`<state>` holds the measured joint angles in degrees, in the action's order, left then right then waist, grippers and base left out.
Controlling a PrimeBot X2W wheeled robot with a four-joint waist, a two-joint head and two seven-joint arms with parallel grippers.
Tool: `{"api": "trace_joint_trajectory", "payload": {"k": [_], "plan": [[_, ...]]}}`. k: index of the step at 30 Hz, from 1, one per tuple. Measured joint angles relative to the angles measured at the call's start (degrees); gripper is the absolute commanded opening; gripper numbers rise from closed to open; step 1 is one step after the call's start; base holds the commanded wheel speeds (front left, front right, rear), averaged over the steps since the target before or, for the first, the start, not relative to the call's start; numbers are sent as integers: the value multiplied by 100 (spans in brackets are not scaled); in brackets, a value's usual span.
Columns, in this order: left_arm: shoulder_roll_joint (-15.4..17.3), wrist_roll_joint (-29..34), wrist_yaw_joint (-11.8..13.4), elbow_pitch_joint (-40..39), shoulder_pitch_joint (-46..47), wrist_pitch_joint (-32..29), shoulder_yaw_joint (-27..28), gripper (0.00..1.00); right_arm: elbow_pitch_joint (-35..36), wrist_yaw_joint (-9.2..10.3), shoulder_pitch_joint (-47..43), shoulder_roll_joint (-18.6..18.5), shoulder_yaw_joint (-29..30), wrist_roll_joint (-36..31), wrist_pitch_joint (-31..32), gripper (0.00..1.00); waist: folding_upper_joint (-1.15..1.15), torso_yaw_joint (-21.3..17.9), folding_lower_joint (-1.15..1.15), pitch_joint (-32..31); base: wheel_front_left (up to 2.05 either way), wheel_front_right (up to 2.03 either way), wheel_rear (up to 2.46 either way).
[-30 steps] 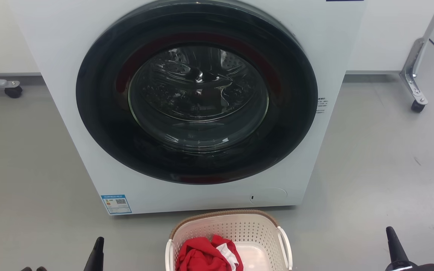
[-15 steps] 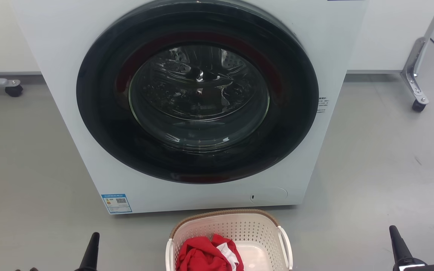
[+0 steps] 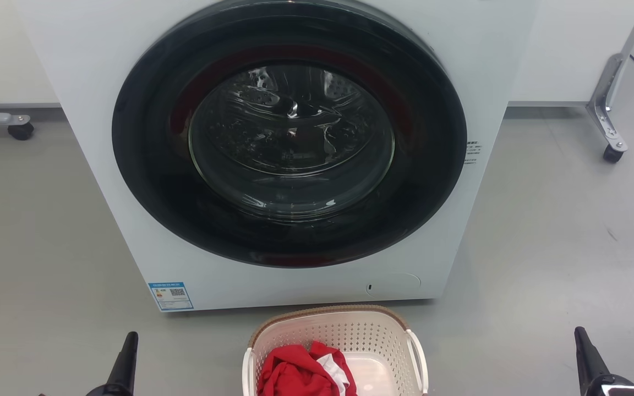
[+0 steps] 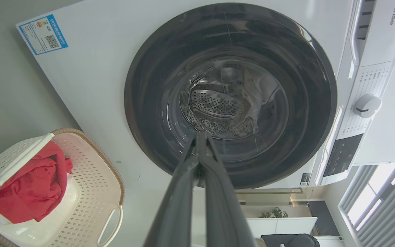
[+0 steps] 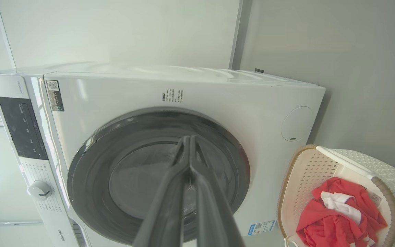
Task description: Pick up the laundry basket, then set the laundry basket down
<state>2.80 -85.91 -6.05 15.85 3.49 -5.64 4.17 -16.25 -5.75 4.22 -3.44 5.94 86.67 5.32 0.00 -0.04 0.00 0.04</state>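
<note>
One washer (image 3: 482,66), with one round door (image 3: 289,132), one dial (image 4: 366,106), one blue label (image 3: 170,296) and one small round hatch (image 3: 393,285). One basket (image 3: 344,330) with two white handles, one on the left side (image 3: 246,371) and one on the right side (image 3: 419,357). In it lie one red garment (image 3: 289,374) and one white cloth (image 3: 334,371). Two dark tools: one left tool (image 3: 130,344) and one right tool (image 3: 581,341). Two castors on the floor (image 3: 542,247): one far left (image 3: 20,131), one far right (image 3: 612,153).
</note>
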Motion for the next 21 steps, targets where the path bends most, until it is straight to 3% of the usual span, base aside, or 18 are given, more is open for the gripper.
{"api": "trace_joint_trajectory", "payload": {"k": [9, 21], "plan": [[-34, -572, -100, 81, 105, -86, 104, 0, -81, -91, 103, 86, 168, 476, 118, 0, 0, 4, 0, 6, 0, 0, 0], [-37, -573, -101, 88, 105, -86, 105, 0, -82, -99, 107, 89, 169, 476, 118, 0, 0, 4, 0, 6, 0, 0, 0]]}}
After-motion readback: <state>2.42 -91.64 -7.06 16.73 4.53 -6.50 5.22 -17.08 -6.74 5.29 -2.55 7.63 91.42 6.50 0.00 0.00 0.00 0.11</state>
